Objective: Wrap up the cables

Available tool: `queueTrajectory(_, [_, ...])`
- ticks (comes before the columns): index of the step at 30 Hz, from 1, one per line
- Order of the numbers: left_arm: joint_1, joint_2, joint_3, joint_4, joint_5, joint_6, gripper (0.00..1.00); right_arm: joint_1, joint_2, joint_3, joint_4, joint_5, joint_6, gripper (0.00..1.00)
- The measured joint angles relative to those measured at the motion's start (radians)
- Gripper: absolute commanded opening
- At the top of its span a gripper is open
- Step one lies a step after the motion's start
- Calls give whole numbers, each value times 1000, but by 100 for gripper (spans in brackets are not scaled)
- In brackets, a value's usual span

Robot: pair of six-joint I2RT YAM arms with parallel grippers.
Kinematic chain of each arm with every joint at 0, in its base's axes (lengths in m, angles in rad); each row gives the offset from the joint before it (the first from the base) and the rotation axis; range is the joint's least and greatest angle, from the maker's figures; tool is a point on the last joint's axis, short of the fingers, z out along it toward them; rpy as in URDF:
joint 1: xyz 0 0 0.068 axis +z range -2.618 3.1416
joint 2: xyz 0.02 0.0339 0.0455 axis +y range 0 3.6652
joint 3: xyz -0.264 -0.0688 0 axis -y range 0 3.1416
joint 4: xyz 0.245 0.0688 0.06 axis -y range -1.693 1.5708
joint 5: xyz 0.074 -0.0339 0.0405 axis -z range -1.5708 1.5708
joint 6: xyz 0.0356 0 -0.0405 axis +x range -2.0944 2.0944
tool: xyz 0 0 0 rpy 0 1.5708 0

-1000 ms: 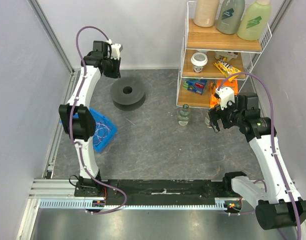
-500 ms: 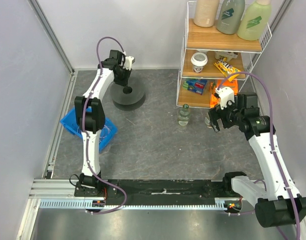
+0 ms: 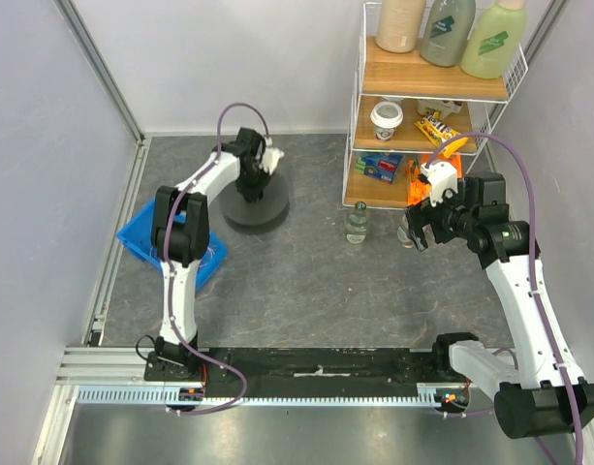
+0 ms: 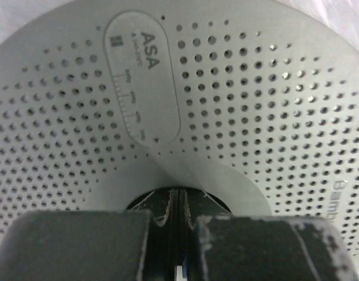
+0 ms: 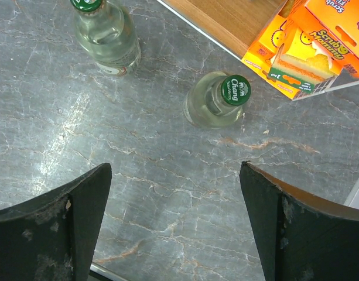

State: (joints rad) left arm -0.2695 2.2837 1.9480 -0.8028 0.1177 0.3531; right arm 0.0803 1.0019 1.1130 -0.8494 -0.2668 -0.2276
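Several pale cables (image 3: 209, 256) lie looped in the blue tray (image 3: 134, 237) at far left, partly behind the left arm (image 3: 175, 228). Left gripper (image 4: 179, 205) reaches into the grey perforated spool (image 4: 243, 117) at its hub, jaws pressed together, empty. Right gripper (image 5: 176, 199) hovers wide open, empty, above the floor (image 5: 144, 158) near two bottles (image 5: 217, 99).

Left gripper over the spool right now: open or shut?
Shut. In the left wrist view the left gripper has its jaws together, only a thin seam between them, down in the centre hole of the spool.
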Motion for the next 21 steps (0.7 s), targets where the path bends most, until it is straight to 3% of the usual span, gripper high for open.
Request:
queueTrajectory(4, [-86,-159,-265,22,14,26,2,-4,2,0,0,-8,0,98])
queueTrajectory(11, [-302,-390,-572,63,66,29,1,-6,1,0,0,-13,0,98])
queueTrajectory(16, [-377,-472,-708,71,99,15,2,-6,-2,0,-1,-14,0,98])
queueTrajectory(21, [-416,-500,-713,47,102,-18,5,-6,-2,0,-1,-23,1,98])
